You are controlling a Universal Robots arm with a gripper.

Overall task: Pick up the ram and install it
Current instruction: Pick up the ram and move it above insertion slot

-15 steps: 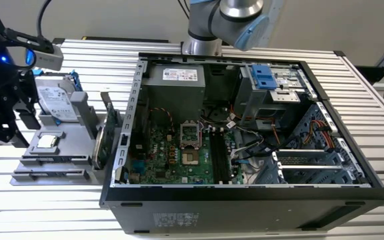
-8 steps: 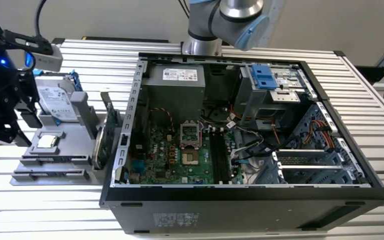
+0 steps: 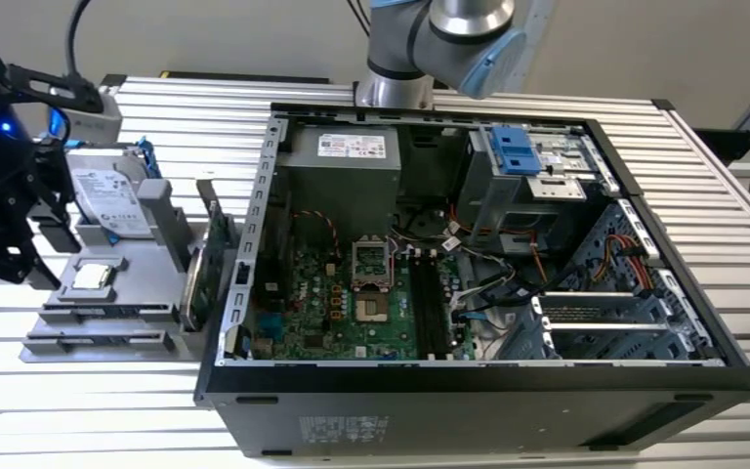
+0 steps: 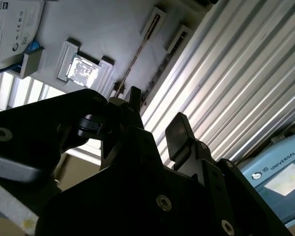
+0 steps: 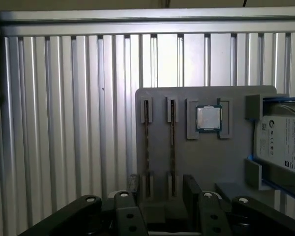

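Observation:
Two ram sticks stand on edge in slots of a grey parts holder [image 5: 206, 162]: one ram stick [image 5: 172, 142] and a second ram stick [image 5: 146, 142] beside it. In the second wrist view a ram stick's thin edge [image 4: 136, 56] runs toward the fingers. My black gripper [image 5: 162, 191] hovers above the holder's near end, open, nothing between its fingers [image 5: 191, 189]. In the exterior view the gripper [image 3: 17, 259] hangs at the far left over the holder [image 3: 128, 293], apart from the open computer case [image 3: 479, 381].
On the holder also sit a processor chip [image 5: 208, 118], a silver hard drive in a blue frame [image 3: 105, 195] and an upright green card [image 3: 200, 278]. The motherboard [image 3: 336, 313] with its long memory slots [image 3: 433, 303] lies inside the case. The table is ribbed metal.

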